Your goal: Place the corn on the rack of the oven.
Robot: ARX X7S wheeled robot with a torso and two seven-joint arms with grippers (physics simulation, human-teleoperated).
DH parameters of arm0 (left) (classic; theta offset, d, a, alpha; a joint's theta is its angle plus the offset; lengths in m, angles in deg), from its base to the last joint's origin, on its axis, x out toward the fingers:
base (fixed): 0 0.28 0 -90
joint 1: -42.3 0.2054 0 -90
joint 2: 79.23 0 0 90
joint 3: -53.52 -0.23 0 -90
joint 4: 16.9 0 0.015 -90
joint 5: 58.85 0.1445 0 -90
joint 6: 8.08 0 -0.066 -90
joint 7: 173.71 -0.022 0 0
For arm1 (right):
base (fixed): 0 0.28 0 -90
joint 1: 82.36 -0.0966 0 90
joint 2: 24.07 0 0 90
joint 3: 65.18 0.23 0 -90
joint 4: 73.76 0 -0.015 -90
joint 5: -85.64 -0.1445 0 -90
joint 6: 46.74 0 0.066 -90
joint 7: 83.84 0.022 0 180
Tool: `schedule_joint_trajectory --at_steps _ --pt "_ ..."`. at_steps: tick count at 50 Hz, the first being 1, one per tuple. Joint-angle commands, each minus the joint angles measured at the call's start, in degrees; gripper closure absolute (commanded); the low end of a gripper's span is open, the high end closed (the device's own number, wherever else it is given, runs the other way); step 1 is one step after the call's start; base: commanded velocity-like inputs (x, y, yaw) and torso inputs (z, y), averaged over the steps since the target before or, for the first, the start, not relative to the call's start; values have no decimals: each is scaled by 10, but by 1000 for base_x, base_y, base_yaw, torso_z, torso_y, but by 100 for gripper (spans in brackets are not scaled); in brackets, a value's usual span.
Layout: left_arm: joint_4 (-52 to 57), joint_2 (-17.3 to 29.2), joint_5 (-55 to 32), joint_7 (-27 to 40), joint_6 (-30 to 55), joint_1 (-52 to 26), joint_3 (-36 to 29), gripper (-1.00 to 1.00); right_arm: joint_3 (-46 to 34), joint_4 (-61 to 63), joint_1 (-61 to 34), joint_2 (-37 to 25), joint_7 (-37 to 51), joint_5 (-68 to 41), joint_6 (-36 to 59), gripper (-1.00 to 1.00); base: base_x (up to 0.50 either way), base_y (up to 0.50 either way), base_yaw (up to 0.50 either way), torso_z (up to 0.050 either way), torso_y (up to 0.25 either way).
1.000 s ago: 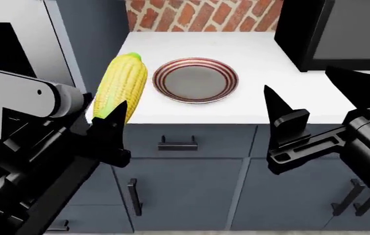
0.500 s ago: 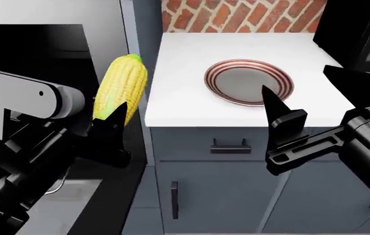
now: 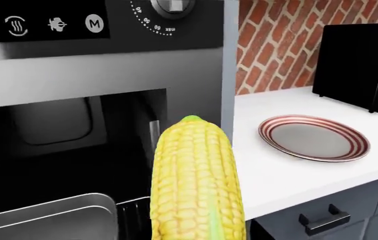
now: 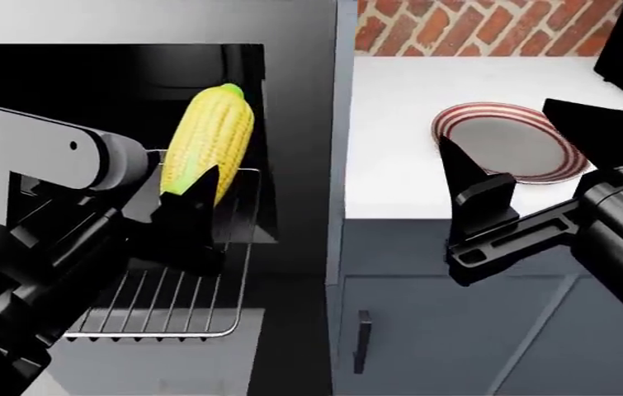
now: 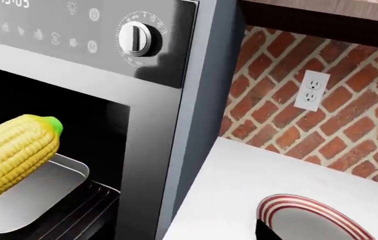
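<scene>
My left gripper (image 4: pixel 186 196) is shut on the corn (image 4: pixel 210 140), a yellow ear with its green tip pointing up and away from me. It holds the corn above the rack (image 4: pixel 168 301), a silver wire grid that sticks out of the oven's (image 4: pixel 91 82) black cavity. The corn fills the left wrist view (image 3: pixel 196 180) and hides the jaws there. It also shows in the right wrist view (image 5: pixel 12 155). My right gripper (image 4: pixel 531 173) is open and empty over the counter's front edge, to the right of the oven.
A grey baking tray (image 3: pixel 48 220) lies inside the oven by the rack. A red-striped plate (image 4: pixel 509 140) sits on the white counter (image 4: pixel 394 132). A black box appliance (image 3: pixel 362 60) stands at the back right. Grey cabinet fronts (image 4: pixel 422 322) are below the counter.
The view has swung left, from the counter and plate to the open oven. The corn, still held, now hangs over the rack, not the counter's edge. The plate sits further right in view.
</scene>
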Motion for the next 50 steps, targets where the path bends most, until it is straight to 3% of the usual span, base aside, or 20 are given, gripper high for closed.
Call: schedule_joint_trajectory --at_steps 1,50 --pt "-10 -3 5 -2 -3 -7 -2 100 -17 -18 -23 5 -7 4 11 -100 38 500 0 0 0" --pt "-17 -8 18 -10 -6 -2 -17 100 -15 -19 -12 -3 -30 20 9 -100 39 500 0 0 1"
